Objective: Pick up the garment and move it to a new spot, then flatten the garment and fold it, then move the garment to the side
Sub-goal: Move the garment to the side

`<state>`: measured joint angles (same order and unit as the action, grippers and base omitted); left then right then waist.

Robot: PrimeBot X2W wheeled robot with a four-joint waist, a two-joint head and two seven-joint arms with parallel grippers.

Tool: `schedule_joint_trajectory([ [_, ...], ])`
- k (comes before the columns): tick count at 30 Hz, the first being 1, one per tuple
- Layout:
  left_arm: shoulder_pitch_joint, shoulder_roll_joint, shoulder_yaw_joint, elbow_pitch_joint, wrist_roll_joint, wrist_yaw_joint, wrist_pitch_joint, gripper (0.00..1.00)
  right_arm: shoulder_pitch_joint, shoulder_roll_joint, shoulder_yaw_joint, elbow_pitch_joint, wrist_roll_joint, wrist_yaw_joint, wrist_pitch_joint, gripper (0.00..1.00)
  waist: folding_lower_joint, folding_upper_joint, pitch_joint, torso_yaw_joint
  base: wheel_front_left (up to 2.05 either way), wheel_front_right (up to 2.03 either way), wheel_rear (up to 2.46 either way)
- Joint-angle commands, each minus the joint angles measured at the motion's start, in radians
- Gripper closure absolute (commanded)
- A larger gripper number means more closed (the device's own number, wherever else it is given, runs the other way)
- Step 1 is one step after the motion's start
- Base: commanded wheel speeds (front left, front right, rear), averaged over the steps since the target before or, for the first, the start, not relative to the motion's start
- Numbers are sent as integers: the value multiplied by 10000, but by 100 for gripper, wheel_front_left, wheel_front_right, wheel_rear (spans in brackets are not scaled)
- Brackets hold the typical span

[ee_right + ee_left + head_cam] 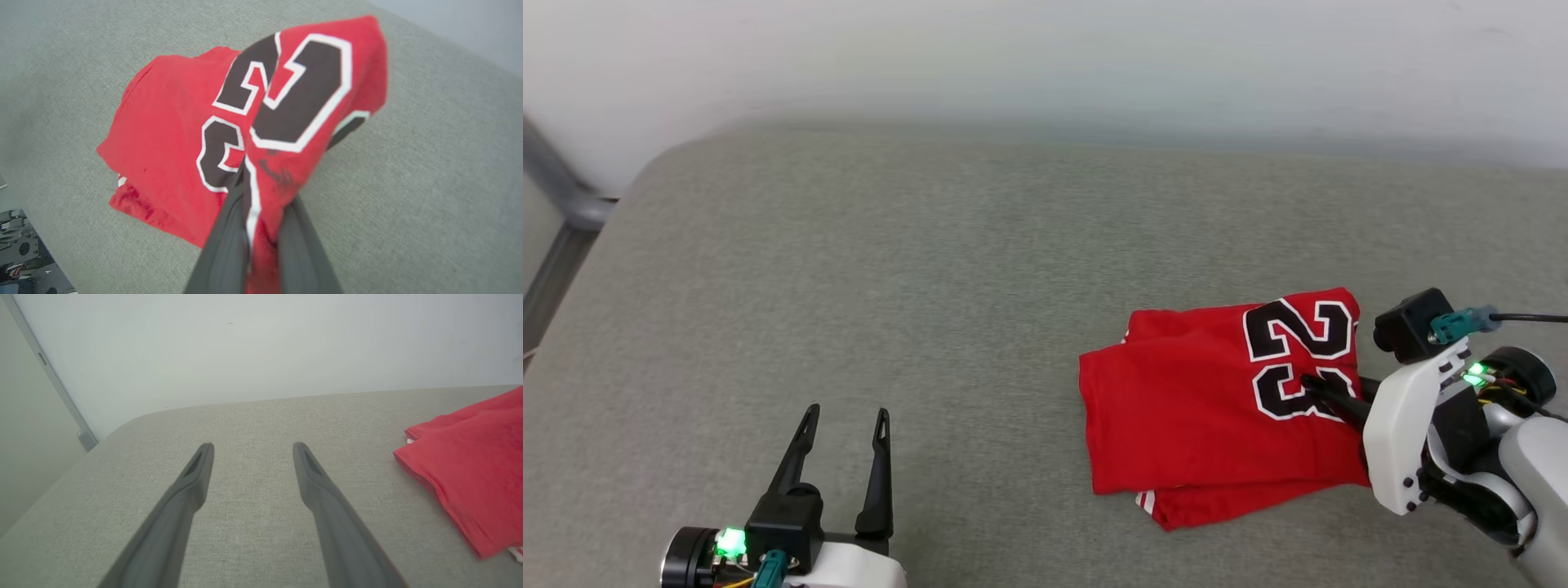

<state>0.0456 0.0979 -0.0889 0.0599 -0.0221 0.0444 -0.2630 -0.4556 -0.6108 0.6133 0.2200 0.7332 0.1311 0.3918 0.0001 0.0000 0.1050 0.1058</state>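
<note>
We see the left gripper (846, 412) well left of the shirt (1192, 408), with its fingers spread wide. The shirt lies folded on the grey cushion (890, 269), number 23 facing up. The right gripper (1316, 384) is clamped on the shirt's right edge. The head view shows one finger across the numerals. The right wrist view shows cloth pinched between both fingers.

Left gripper (846, 411) is parked at 7 o'clock in head view, fingers spread wide, pointed to 12. Right gripper (1308, 380) is angled in from 4 o'clock, fingers pointed to 10, pinched onto the garment (1176, 408).
</note>
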Motion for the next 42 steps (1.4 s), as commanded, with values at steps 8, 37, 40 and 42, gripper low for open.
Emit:
schedule_joint_trajectory([
  [8, 11, 32, 103, -281, 65, 49, -22, 0, -574, -743, -114, -528, -207, -10, 266, 100, -1, 0, 220, -1447, 0, 0, 0],
  [37, -1491, 644, 179, -1359, 206, -146, -22, 0, -2450, -2542, -3375, 3641, -1970, -12, 569, 100, -1, 0, 3110, -1931, 0, 0, 0],
  [40, -1560, 687, 188, -1445, 195, -138, -22, 0, -2638, -2510, -3910, 4182, -2193, -12, 493, 100, -1, 0, 3310, -1874, 0, 0, 0],
  [42, -1572, 693, 172, -1485, 201, -126, -22, 0, -2745, -2575, -4180, 4469, -2464, -12, 404, 100, -1, 0, 3427, -1837, 0, 0, 0],
])
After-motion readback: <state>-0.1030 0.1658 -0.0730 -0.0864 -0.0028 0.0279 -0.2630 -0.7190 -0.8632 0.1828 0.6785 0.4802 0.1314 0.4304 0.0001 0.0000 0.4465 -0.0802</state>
